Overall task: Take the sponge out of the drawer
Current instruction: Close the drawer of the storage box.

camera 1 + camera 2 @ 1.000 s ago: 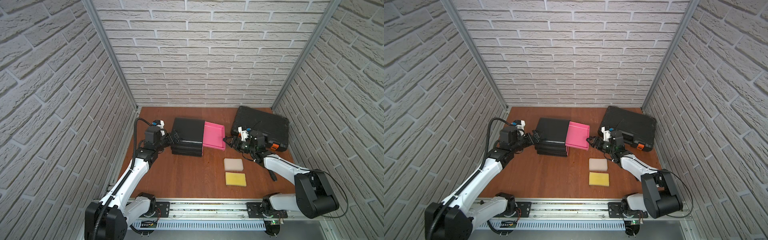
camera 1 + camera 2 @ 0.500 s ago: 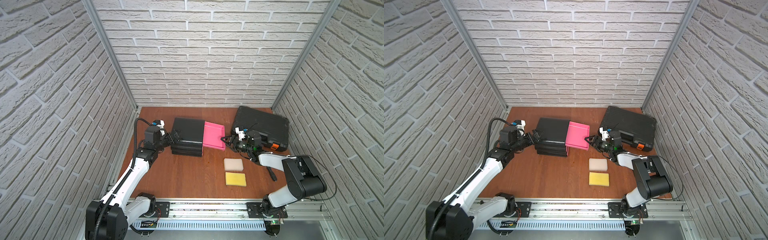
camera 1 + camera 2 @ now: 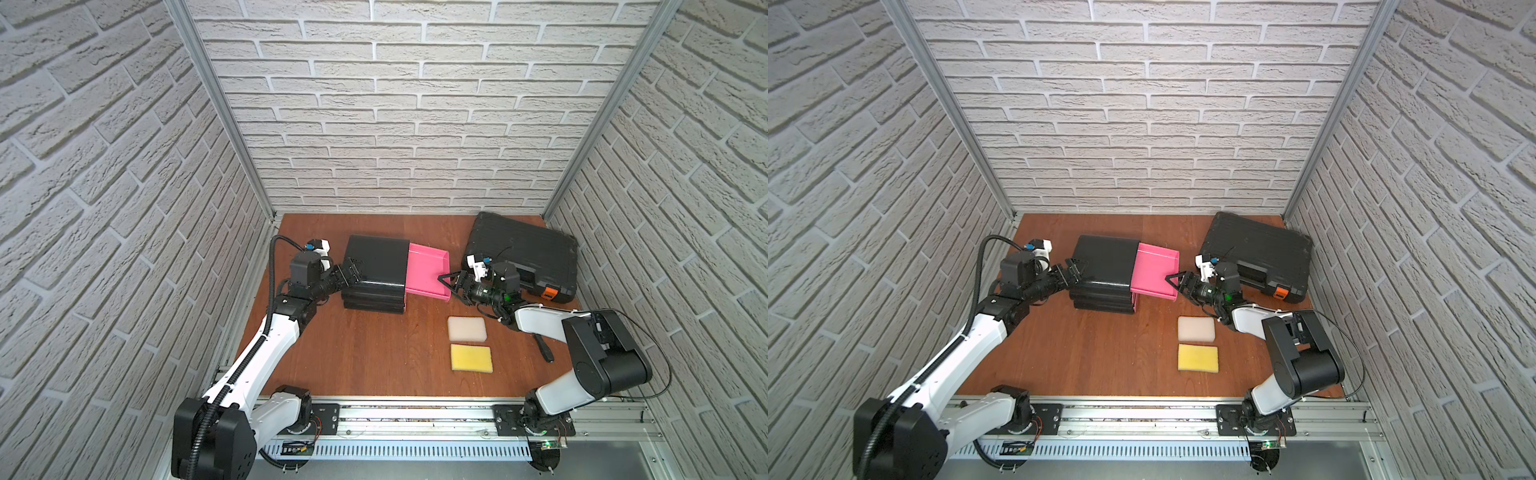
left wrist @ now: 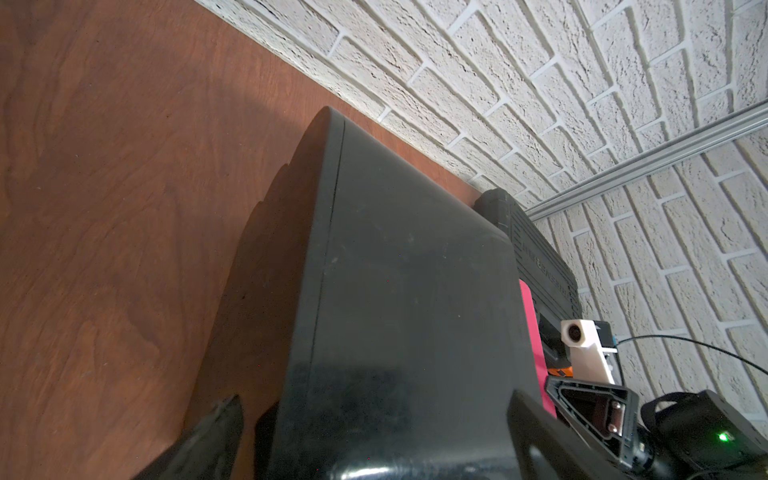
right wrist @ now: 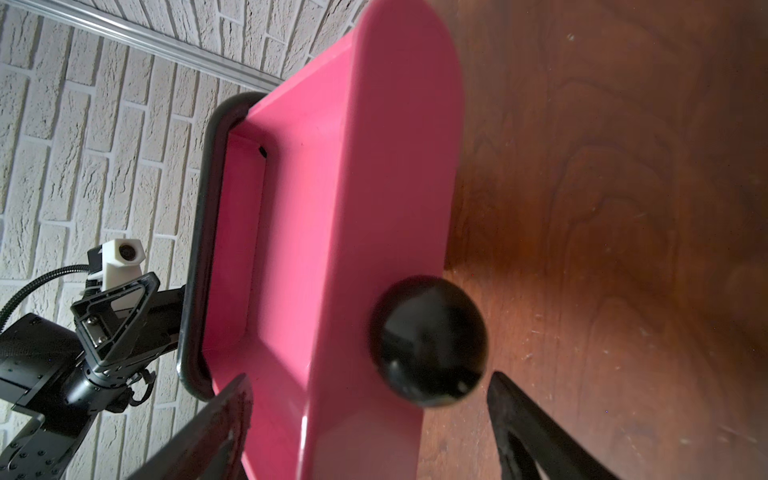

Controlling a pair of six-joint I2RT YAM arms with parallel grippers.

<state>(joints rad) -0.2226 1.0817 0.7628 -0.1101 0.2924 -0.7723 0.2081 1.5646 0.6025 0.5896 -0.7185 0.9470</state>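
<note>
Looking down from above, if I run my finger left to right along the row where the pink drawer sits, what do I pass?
You pass the left claw → black cabinet → pink drawer, pulled out → right claw at the drawer's front → black case.

Black case [image 3: 524,246] stands close beyond the drawer [image 3: 428,269] front.

White arm links [image 3: 266,351], black joints [image 3: 602,357], black triangular fingers [image 5: 208,436].
</note>
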